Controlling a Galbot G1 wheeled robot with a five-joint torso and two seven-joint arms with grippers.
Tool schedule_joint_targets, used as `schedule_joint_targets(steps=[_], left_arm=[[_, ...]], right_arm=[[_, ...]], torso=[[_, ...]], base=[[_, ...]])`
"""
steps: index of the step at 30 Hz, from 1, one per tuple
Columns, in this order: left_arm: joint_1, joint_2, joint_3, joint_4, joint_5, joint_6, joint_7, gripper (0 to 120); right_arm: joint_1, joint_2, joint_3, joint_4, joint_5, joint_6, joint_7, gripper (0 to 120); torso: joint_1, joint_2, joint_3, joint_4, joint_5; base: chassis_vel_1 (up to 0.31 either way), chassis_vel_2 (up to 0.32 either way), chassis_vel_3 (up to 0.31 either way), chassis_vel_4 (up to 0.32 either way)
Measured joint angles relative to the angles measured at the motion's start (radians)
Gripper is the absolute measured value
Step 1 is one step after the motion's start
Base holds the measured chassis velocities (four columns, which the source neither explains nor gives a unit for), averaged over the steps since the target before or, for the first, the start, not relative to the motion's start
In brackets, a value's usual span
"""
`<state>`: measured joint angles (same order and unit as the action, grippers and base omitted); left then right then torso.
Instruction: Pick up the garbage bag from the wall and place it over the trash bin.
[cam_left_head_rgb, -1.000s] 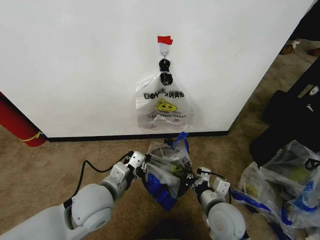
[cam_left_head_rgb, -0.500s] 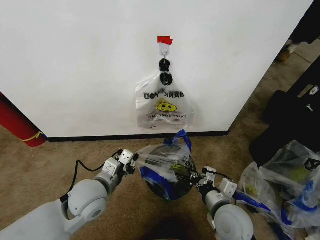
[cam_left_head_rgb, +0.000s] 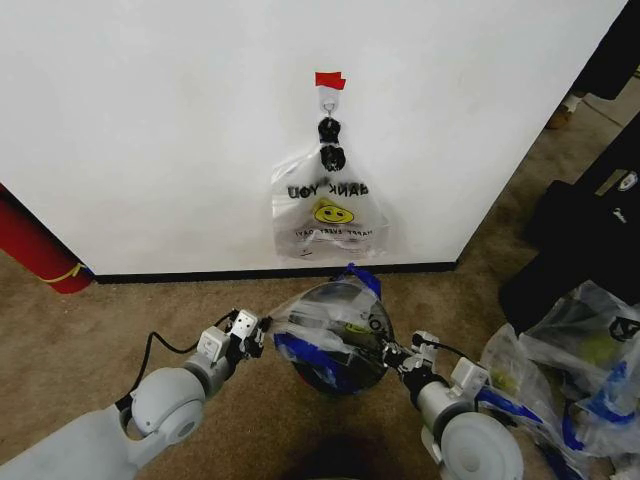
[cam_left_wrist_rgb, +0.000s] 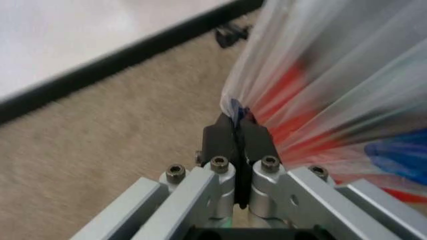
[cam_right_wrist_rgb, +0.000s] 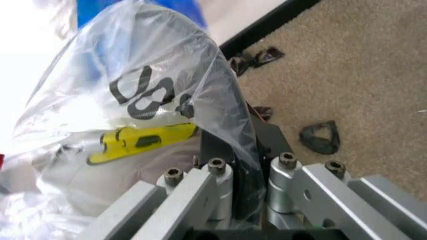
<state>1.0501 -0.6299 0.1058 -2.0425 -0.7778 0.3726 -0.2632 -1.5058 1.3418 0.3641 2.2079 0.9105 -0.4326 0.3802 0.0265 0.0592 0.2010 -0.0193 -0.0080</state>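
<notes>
While both grippers pinch, garbage bag (cam_left_head_rgb: 330, 335) spans sideways.

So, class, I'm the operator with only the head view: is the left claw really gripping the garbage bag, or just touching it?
Observer: Gripping. In the left wrist view the left claw is shut on a gathered edge of the garbage bag.
Operator: And the right side?
Observer: In the right wrist view the right claw is shut, with bag film pinched between its fingers, close to the bag's yellow mark.
</notes>
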Motion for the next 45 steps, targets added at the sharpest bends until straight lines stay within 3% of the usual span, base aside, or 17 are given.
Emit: schedule_joint_targets(steps=[7,11,17,20,23,25,31,34,39,43,45], left_arm=[[0.006,-0.022,0.012,0.027,0.02,-0.014,0.018,0],[0.014,-0.032,-0.001,0.015,0.021,-0.019,-0.021,0],[0.102,-0.07,-0.121,-0.055,0.007,-0.019,-0.129,18],[0.153,-0.084,-0.206,-0.106,-0.055,-0.042,-0.185,30],[0.162,-0.112,-0.227,-0.145,-0.146,-0.133,-0.308,43],[0.167,-0.12,-0.239,-0.16,-0.179,-0.155,-0.328,48],[0.233,-0.14,-0.308,-0.296,-0.432,-0.2,-0.342,69],[0.266,-0.151,-0.287,-0.371,-0.569,-0.199,-0.326,83],[0.268,-0.16,-0.208,-0.41,-0.662,-0.156,-0.254,97],[0.251,-0.171,-0.147,-0.407,-0.667,-0.141,-0.237,98],[0.245,-0.176,-0.126,-0.397,-0.659,-0.139,-0.222,92]], right_arm=[[-0.001,0.019,0.007,0.008,0.009,0.019,-0.007,1],[-0.001,0.031,0.006,0.002,0.002,0.024,-0.006,1],[0.006,0.062,0.012,-0.027,-0.011,0.043,0.006,1],[0.016,0.084,0.031,-0.04,0.003,0.054,0.015,1],[0.025,0.104,0.05,-0.047,0.035,0.064,0.033,1],[0.027,0.11,0.054,-0.047,0.043,0.071,0.037,1],[0.028,0.132,0.079,-0.027,0.084,0.117,0.064,1],[0.027,0.139,0.089,-0.012,0.108,0.133,0.09,1],[0.025,0.139,0.085,-0.005,0.111,0.139,0.099,1],[0.026,0.14,0.084,0.004,0.109,0.138,0.101,1],[0.024,0.141,0.085,0.008,0.108,0.136,0.101,1]], torso=[[0.0,0.0,0.0,0.0,0.0],[0.0,0.0,0.0,0.0,-0.0001],[0.0,0.0,0.0,0.0001,-0.0004],[0.0,0.0,0.0,0.0003,0.0003],[0.0,0.0,0.0,0.0,-0.0004],[0.0,0.0,0.0,-0.0002,-0.0003],[0.0,0.0,0.0,0.0002,0.0002],[0.0,0.0,0.0,0.0001,0.0002],[0.0,0.0,0.0,0.0001,0.0003],[0.0,0.0,0.0,0.0,0.0],[0.0,0.0,0.0,0.0,-0.0001]], base=[[0.0,0.0,0.0,0.0],[0.0,0.0,0.0,0.0],[0.0,0.0,0.0,0.0],[0.0,0.0,0.0,0.0],[0.0,0.0,0.0,0.0],[0.0,0.0,0.0,0.0],[0.0,0.0,0.0,0.0],[0.0,0.0,0.0,0.0],[0.0,0.0,0.0,0.0],[0.0,0.0,0.0,0.0],[0.0,0.0,0.0,0.0]])
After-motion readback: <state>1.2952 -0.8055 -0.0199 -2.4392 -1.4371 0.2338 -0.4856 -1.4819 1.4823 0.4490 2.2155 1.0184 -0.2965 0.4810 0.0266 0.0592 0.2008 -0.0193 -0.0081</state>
